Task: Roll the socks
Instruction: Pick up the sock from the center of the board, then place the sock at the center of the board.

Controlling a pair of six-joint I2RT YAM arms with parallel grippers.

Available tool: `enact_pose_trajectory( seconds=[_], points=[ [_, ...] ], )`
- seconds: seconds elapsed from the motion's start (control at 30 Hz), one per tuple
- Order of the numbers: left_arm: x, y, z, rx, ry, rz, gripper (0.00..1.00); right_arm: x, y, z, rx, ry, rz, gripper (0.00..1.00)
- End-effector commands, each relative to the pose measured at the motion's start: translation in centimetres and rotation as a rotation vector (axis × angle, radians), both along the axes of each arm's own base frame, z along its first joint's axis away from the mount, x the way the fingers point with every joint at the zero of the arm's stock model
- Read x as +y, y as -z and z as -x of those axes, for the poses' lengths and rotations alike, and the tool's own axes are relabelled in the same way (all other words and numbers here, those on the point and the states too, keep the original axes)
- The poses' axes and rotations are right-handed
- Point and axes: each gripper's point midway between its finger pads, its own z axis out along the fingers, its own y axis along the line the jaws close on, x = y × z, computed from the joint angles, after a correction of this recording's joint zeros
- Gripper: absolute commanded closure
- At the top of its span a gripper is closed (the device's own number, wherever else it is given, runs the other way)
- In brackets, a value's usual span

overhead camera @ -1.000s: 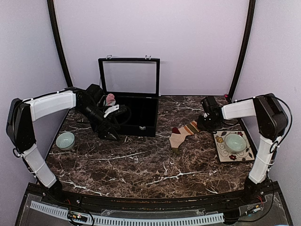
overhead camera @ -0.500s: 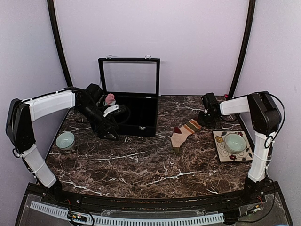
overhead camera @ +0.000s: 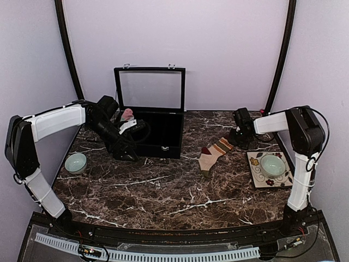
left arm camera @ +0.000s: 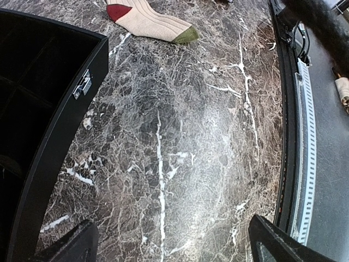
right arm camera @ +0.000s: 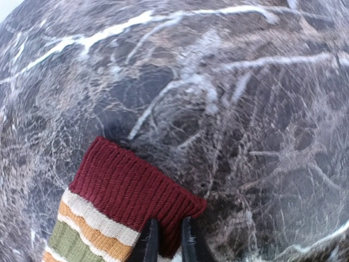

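The tan sock with red and olive stripes lies flat on the marble right of centre, its maroon cuff towards the right arm. My right gripper is shut on the cuff's edge, a fold of maroon knit pinched between both fingers; in the top view the right gripper sits low at that end. The pink sock shows at the black box's left side, partly hidden by the left arm. My left gripper hangs open over bare marble in front of the box, holding nothing. The tan sock's toe is at its near end.
An open black box with a raised glass lid stands at the back centre. A pale green bowl sits at the left edge. A flowered plate carrying another bowl lies at the right. A perforated rail runs along the near edge.
The right gripper has drawn back towards the rear right and closed its fingers onto the maroon cuff. The left arm has hardly moved.
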Motion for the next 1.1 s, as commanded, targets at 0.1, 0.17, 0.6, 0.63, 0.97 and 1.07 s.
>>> enact_pose_trajectory(
  seconds=[0.1, 0.17, 0.6, 0.63, 0.97, 1.07],
  points=[
    [1.1, -0.7, -0.1, -0.028, -0.059, -0.013, 0.01, 1.9, -1.1, -1.7, -0.067, -0.044, -0.093, 1.00],
    [1.5, -0.5, -0.3, -0.012, -0.081, -0.008, 0.01, 2.8, -4.8, -3.3, -0.170, -0.084, -0.142, 1.00],
    [3.6, -0.9, -2.2, -0.015, -0.185, 0.001, 0.01, 9.8, -26.5, -4.1, -0.685, -0.501, -0.234, 1.00],
    [3.7, -1.0, -2.2, -0.016, -0.188, 0.002, 0.01, 11.2, -26.6, -3.0, -0.692, -0.559, -0.227, 1.00],
    [3.6, -0.5, -2.0, -0.002, -0.177, 0.005, 0.01, 23.1, -14.9, 13.5, -0.470, -1.080, -0.274, 1.00],
    [3.4, -0.2, -1.4, 0.022, -0.153, 0.018, 0.01, 25.5, -11.7, 18.6, -0.371, -1.181, -0.314, 1.00]
  ],
)
